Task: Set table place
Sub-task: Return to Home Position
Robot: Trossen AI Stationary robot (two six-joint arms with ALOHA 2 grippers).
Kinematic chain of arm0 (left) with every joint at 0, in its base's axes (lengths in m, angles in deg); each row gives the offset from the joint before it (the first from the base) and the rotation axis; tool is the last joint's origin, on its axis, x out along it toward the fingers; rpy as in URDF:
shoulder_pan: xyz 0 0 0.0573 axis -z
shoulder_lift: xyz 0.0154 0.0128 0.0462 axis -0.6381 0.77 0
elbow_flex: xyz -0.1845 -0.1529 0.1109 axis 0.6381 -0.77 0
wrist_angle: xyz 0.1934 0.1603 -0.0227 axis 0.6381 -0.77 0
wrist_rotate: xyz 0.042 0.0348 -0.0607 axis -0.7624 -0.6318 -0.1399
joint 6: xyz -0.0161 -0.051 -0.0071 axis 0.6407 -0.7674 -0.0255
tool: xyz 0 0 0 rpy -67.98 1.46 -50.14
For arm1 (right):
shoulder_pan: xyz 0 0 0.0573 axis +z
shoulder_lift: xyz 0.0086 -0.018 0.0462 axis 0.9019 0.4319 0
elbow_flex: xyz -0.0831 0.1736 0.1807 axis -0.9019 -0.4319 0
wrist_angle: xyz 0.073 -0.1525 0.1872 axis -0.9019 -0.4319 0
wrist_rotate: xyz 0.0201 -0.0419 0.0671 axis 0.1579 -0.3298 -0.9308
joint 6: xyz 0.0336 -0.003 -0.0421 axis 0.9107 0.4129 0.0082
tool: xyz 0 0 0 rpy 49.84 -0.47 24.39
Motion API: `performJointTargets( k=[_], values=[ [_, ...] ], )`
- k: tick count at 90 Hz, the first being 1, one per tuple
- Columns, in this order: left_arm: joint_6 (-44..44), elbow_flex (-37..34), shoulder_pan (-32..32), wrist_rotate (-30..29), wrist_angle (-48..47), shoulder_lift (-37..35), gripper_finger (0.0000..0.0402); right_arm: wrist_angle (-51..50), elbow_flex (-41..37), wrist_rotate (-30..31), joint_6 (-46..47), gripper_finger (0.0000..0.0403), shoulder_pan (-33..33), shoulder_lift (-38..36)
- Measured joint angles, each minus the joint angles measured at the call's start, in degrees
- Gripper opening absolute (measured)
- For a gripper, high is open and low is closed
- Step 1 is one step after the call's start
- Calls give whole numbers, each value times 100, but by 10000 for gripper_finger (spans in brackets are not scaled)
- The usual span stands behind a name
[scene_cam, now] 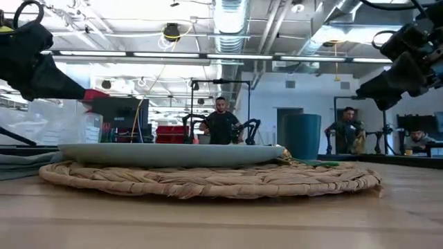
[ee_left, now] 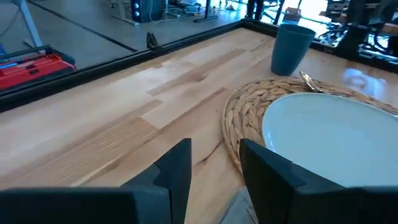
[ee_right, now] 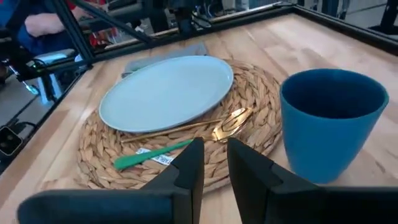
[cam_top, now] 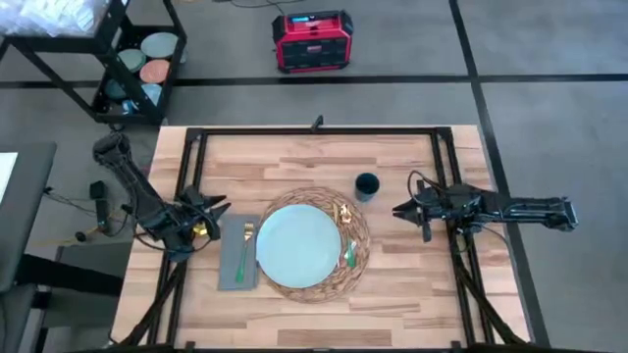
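Note:
On the light-wood table (cam_top: 294,162) lies a round woven placemat (cam_top: 324,292) with a pale blue-green plate (cam_top: 297,245) on it. A grey napkin (cam_top: 231,270) lies left of the mat and carries a fork with a green handle (cam_top: 241,253). Gold cutlery with a green handle (ee_right: 230,121) lies on the mat right of the plate. A dark teal cup (cam_top: 366,185) stands upright on the wood beyond the mat's far right. My left gripper (cam_top: 224,207) hovers open by the napkin's far end. My right gripper (cam_top: 395,209), right of the cup, is open by a narrow gap and holds nothing.
Black rails (cam_top: 319,130) frame the tabletop. A black cart (cam_top: 128,59) with plates stands off the far left corner, and a red box (cam_top: 312,41) sits on the floor behind. People (scene_cam: 221,121) stand beyond the table. Bare wood (cam_top: 324,319) lies near the front edge.

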State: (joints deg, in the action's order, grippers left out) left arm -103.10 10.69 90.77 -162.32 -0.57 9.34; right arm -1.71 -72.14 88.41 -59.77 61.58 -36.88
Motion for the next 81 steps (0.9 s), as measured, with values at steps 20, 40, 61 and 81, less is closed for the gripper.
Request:
performJointTargets(
  k=[20, 40, 61, 81],
  values=[
    [-20, 0, -7, 0, -4, 18, 121, -10, 0, 75, -2, 58, 0, -2],
    [-68, 0, -7, -3, -15, 18, 121, -20, 0, 190, 0, 58, -2, 0],
    [-125, 0, -7, -6, -32, 18, 121, -23, 0, 203, 2, 58, -168, 2],
    [-171, 0, -7, -7, -45, 18, 121, -23, 0, 200, 49, 58, -355, 2]
  ],
)
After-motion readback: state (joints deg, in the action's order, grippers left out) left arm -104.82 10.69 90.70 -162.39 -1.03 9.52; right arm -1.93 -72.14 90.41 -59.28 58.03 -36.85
